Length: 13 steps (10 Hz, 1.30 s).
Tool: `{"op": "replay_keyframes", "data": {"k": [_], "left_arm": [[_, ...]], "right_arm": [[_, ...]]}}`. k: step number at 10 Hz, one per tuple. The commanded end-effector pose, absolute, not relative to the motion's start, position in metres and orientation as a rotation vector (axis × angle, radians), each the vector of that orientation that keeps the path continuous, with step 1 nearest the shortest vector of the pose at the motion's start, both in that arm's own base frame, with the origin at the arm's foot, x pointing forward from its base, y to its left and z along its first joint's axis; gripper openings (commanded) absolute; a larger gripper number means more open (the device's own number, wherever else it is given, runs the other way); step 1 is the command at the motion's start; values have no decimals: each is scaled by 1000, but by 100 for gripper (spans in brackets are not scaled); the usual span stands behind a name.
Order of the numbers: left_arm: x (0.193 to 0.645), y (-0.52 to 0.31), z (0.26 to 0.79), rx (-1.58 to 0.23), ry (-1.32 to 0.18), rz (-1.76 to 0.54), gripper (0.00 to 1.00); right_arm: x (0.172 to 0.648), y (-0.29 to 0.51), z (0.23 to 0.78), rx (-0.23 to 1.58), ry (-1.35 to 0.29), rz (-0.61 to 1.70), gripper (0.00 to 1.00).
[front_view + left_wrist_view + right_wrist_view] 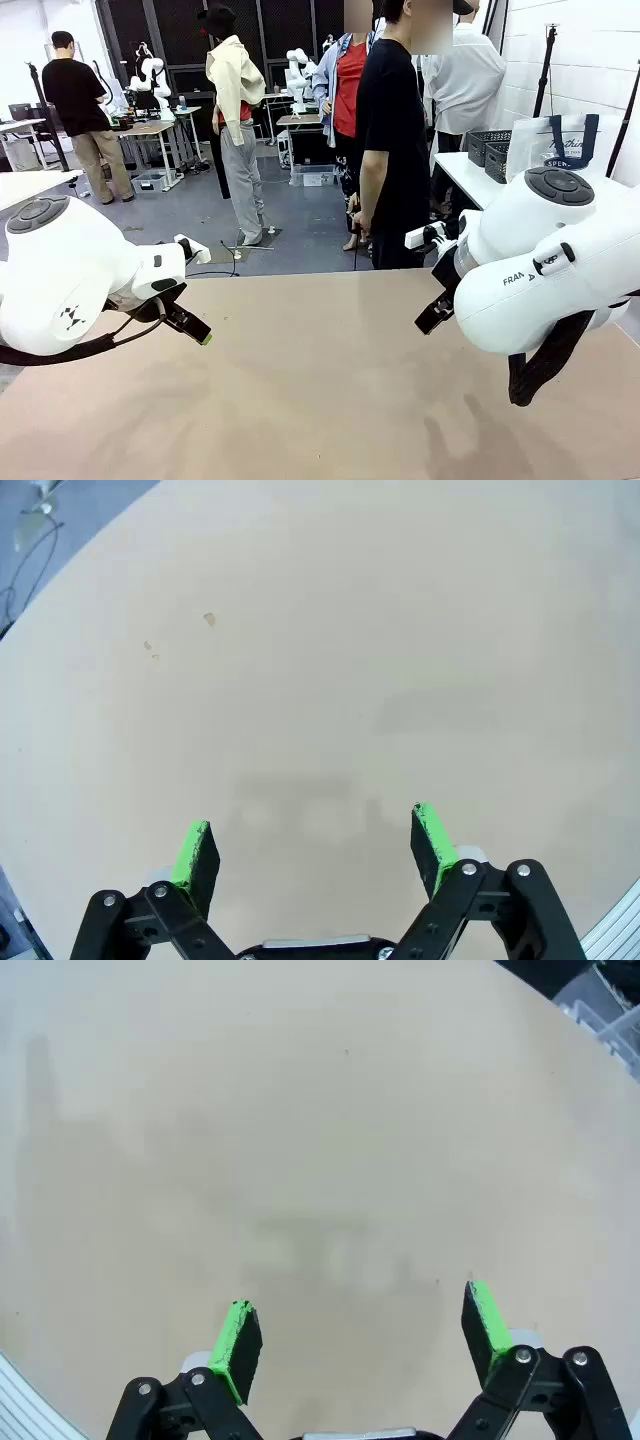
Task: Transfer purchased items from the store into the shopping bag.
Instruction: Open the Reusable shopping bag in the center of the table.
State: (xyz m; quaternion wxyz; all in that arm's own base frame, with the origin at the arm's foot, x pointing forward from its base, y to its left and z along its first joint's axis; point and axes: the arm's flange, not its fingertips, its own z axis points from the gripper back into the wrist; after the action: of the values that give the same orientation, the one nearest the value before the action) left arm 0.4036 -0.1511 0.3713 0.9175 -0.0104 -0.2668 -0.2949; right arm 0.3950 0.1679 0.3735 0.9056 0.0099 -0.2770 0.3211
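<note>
The left gripper (315, 842) hangs over the bare tan table (330, 390) with its green-padded fingers (196, 852) spread wide and nothing between them. In its wrist view a few small brownish marks (208, 618) dot the tabletop farther out. The right gripper (366, 1338) is likewise spread apart and holds nothing, and its shadow lies on the table just ahead of the pads. In the front view both arms reach in low from their own sides, well apart from each other. The right arm (560, 270) carries the printed letters "FRAN", and the rest of the word curves out of sight. Behind that arm, on a white side table (458, 172) at the right, stands the bag (556, 140), with navy handles, a line of dark script too small to read, and the block letters "SPEN" under it. The dark basket (488, 146) sits just beside the bag on the same side table. A person (392, 130) in a black shirt stands at the far edge.
</note>
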Motion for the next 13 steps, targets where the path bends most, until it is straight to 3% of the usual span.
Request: {"op": "replay_keyframes", "data": {"k": [1, 13], "left_arm": [[404, -151, 371, -21, -549, -607, 100], [404, -151, 371, -21, -549, -607, 100]], "right_arm": [[395, 168, 373, 21, -572, 663, 100], [395, 168, 373, 21, -572, 663, 100]]}}
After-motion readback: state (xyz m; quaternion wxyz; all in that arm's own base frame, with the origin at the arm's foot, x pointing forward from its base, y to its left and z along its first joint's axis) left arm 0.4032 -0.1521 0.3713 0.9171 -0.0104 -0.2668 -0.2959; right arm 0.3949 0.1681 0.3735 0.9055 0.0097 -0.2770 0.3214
